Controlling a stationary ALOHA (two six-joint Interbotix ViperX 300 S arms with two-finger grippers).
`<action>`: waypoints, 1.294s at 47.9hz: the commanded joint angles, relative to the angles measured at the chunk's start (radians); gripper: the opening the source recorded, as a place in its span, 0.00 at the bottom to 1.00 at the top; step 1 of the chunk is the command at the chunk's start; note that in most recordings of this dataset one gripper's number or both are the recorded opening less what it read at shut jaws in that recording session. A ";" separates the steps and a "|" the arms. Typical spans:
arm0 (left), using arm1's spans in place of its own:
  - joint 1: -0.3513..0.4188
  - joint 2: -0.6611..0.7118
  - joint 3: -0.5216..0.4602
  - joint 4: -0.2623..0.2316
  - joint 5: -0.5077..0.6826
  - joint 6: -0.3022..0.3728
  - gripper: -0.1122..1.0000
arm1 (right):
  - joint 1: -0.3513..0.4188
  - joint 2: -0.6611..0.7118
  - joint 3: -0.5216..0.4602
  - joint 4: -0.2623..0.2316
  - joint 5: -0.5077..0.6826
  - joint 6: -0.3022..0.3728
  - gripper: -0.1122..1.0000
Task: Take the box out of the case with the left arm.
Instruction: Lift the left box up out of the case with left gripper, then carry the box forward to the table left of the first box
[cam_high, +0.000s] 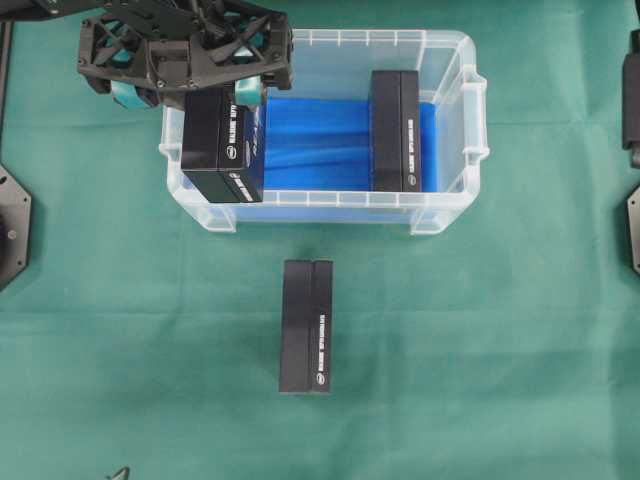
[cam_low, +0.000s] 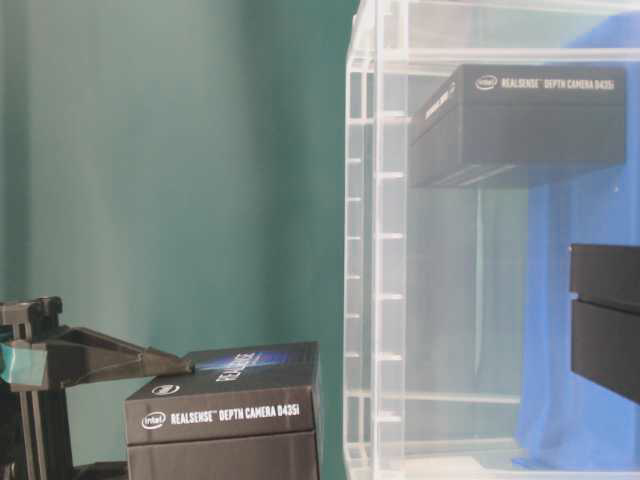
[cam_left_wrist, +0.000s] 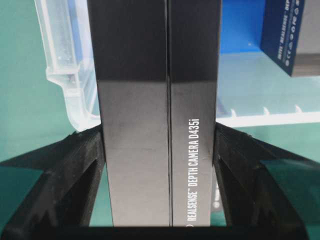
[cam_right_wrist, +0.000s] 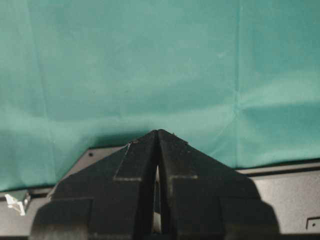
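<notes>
Box (cam_high: 222, 140) over case (cam_high: 455, 215) left rim

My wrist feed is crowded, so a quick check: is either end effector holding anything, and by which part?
The left end effector clamps a black box across its two broad side faces, near one end. The right end effector is shut and holds nothing.

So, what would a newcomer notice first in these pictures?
First, the left gripper clamped on a black box, lifted at the left end of the clear case. A second box stands inside at the right end, on the blue sheet. A third box lies on the green cloth in front of the case.
</notes>
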 joint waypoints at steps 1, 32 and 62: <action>0.000 -0.032 -0.032 0.003 -0.003 -0.002 0.64 | 0.000 -0.002 -0.009 -0.002 -0.006 0.002 0.11; -0.078 -0.058 -0.014 0.005 0.003 -0.054 0.64 | 0.000 -0.002 -0.011 -0.002 -0.005 0.000 0.11; -0.451 -0.055 0.011 0.012 0.008 -0.423 0.64 | -0.002 -0.002 -0.011 0.003 -0.006 0.000 0.11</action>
